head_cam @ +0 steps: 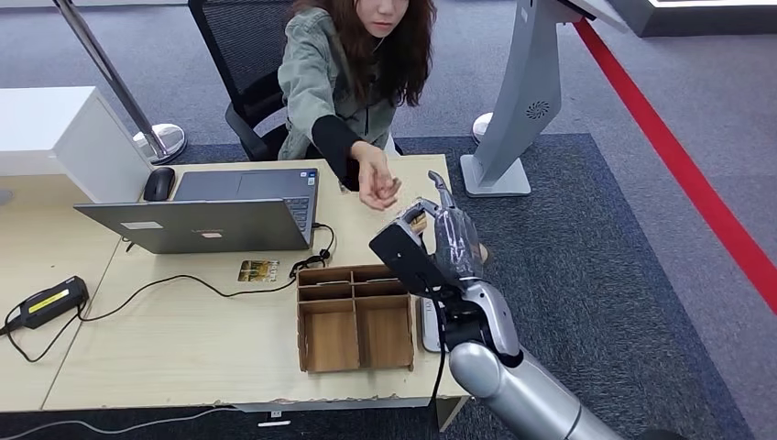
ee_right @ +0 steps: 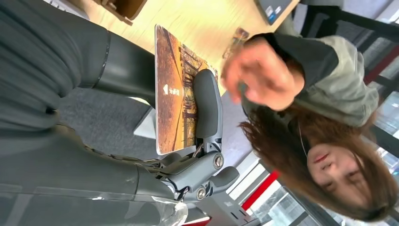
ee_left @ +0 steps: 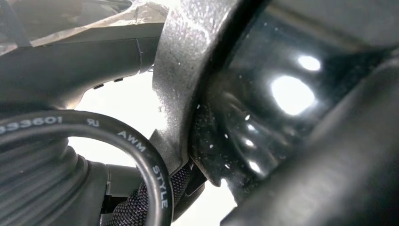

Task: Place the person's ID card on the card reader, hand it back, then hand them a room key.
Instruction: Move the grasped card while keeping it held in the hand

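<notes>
Pinching the card (ee_right: 176, 89) between thumb and fingers, right hand (head_cam: 438, 240) offers it near the person's hand (head_cam: 377, 183); letting go early could drop it. Left hand's state: can't tell.

head high — downward, wrists close-up

Person's reaching hand (ee_right: 261, 75) motion-blurred in the right wrist view, brown card (ee_right: 175, 92) partly covered by the right hand (ee_right: 188, 136) and its thumb — print too small to read, left wrist view filled by a black cable and the hand's own dark parts, card (head_cam: 258, 270) beside laptop (head_cam: 215, 215) too small to identify
</notes>
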### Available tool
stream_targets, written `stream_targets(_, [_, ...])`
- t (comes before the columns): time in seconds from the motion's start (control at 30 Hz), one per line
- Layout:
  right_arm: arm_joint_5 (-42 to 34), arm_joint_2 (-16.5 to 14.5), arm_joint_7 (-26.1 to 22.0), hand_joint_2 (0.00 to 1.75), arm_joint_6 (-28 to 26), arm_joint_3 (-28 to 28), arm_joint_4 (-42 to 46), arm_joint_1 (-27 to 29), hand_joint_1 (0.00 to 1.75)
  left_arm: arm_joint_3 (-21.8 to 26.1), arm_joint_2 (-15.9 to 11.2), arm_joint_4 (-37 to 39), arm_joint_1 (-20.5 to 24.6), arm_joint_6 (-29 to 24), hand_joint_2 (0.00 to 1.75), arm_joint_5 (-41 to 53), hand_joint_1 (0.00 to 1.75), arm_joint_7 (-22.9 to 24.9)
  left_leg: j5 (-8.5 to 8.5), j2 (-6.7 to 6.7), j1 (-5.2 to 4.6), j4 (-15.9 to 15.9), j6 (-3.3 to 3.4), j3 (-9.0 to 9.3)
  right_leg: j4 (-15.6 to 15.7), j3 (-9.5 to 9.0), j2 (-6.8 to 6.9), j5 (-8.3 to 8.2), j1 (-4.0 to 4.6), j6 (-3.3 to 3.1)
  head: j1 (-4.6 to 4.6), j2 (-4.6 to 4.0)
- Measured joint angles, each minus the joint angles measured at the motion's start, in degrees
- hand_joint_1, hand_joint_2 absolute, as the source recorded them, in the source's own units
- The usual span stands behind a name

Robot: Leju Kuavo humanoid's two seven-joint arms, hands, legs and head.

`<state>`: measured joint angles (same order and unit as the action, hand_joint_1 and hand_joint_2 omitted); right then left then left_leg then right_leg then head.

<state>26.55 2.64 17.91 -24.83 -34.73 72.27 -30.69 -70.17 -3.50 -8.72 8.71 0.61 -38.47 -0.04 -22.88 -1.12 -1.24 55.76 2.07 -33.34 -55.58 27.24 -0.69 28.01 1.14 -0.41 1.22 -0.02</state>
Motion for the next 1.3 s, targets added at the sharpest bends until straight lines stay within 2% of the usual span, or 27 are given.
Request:
stream_targets(0.2, [-2.75, 3.21, 0.67, 1.75, -0.7, 2.05, 8.47, 3.6, 1.75, 0.24, -0.2, 0.0, -0.22, 0.0, 1.75, -1.86, 0.0, 0.0, -0.01, 0.01, 0.01, 0.01, 0.01, 0.01, 0.01, 0.02, -0.01, 0.0, -0.02, 0.0, 0.01, 0.0])
stream_targets(0.47, [-2.02, 9.2, 0.55, 1.75, -1.54, 6.84, 21.52, 15.21, 1.75, 0.67, -0.57, 0.0, -0.56, 0.01, 1.75, -3.82, 0.0, -0.48, -0.04, 0.02, -0.02, 0.01, 0.03, 0.01, 0.04, 0.0, -0.03, 0.02, -0.03, 0.03, 0.01, 0.0])
stream_targets(0.67, [-2.44, 11.65, -0.78, 1.75, -2.36, 8.42, 24.16, 23.04, 1.75, 0.91, -0.73, 0.0, -0.63, -0.02, 1.75, -4.26, 0.0, -0.48, -0.04, 0.01, -0.01, 0.0, 0.03, 0.01, 0.04, -0.01, -0.03, 0.02, -0.01, 0.03, 0.01, 0.0])
stream_targets(0.93, [-7.32, 11.43, -4.27, 1.75, -4.18, 6.83, 18.92, 26.5, 1.75, 1.05, -0.85, 0.0, -0.59, 0.0, 1.75, -3.38, 0.0, -0.48, -0.03, 0.01, 0.02, -0.02, 0.02, 0.0, 0.04, -0.02, -0.03, 0.03, 0.03, 0.02, 0.01, 0.0])
stream_targets(1.3, [-9.25, 7.95, -6.13, 1.75, -5.89, 4.09, 8.73, 24.89, 1.75, 1.1, -1.01, 0.0, -0.51, 0.28, 1.75, -2.33, 0.0, -0.48, -0.03, 0.01, 0.02, -0.02, 0.02, -0.01, 0.04, -0.02, -0.03, 0.03, 0.03, 0.02, 0.02, 0.0])
